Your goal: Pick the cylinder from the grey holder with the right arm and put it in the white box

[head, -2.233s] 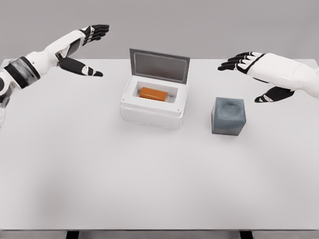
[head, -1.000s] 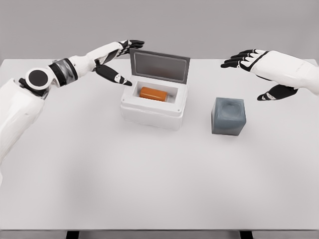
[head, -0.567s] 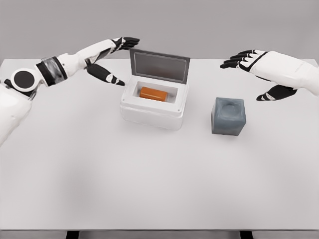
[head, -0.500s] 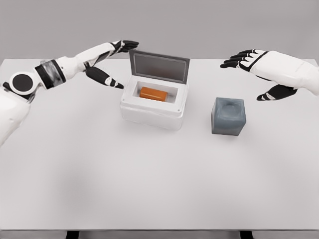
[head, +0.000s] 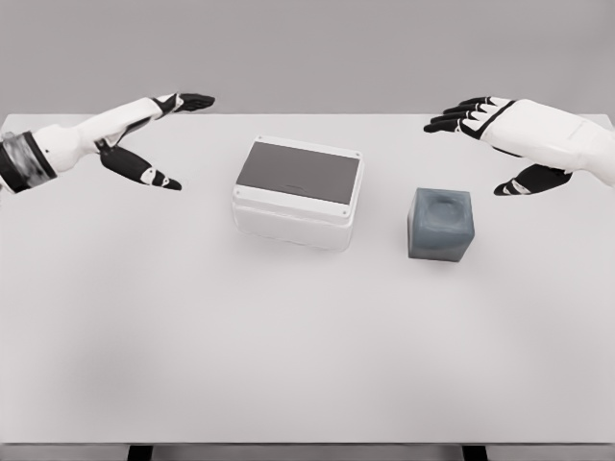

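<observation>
The white box (head: 297,195) sits mid-table with its grey lid lying flat and closed, so the orange cylinder seen inside it earlier is hidden. The grey holder (head: 441,224) stands to the box's right with an empty hollow on top. My right hand (head: 480,146) hovers above and behind the holder, fingers spread, holding nothing. My left hand (head: 165,134) floats over the table's far left, well clear of the box, fingers spread and empty.
The white table (head: 288,346) stretches wide in front of the box and holder. Its far edge runs just behind both hands, with a plain grey wall beyond.
The box lid has dropped from upright to closed, hiding the orange cylinder. My left hand has pulled back leftward away from the lid. The right hand has stayed in place.
</observation>
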`<action>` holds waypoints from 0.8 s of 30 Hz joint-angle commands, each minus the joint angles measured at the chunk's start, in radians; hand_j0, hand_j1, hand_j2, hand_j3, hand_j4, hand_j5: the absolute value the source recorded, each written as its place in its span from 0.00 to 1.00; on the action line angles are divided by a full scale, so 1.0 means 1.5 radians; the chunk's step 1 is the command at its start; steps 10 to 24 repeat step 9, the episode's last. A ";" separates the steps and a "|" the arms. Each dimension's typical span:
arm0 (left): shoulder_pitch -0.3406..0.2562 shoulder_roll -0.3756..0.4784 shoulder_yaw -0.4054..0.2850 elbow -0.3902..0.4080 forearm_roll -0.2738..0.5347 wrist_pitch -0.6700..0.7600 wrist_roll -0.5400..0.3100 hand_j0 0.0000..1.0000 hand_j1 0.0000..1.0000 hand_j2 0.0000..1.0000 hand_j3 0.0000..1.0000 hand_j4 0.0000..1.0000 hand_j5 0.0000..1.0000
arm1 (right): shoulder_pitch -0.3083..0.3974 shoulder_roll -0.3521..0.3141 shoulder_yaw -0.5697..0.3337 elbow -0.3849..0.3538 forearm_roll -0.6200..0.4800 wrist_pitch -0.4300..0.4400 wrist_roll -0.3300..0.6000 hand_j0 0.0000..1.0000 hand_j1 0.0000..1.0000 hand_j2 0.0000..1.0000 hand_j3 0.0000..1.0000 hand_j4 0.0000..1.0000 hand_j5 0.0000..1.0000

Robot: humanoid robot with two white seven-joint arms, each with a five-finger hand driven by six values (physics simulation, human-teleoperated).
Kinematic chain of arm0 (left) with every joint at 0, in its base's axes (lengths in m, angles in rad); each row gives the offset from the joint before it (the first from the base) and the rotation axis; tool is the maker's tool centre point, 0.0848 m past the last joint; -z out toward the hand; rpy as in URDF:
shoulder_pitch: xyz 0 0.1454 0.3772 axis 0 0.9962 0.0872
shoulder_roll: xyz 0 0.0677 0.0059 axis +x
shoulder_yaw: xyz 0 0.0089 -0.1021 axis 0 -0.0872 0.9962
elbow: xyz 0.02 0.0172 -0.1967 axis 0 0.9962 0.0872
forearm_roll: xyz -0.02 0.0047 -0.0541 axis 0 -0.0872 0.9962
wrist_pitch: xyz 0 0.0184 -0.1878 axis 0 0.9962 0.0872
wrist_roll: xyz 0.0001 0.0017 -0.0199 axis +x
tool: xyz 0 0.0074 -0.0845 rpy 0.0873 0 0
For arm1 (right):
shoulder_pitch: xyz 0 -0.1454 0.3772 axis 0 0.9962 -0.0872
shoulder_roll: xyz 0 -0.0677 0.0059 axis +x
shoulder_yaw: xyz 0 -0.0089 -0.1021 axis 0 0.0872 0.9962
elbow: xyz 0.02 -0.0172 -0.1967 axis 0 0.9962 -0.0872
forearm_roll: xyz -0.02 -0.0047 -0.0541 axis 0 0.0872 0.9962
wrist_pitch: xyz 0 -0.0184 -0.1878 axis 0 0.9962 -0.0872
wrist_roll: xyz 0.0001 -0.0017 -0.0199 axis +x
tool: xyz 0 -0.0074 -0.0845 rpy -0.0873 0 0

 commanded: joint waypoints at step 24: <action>0.101 0.099 0.034 -0.024 0.009 -0.021 0.003 1.00 1.00 1.00 1.00 1.00 1.00 | 0.017 0.007 -0.002 0.000 -0.002 0.000 0.000 1.00 1.00 1.00 1.00 1.00 1.00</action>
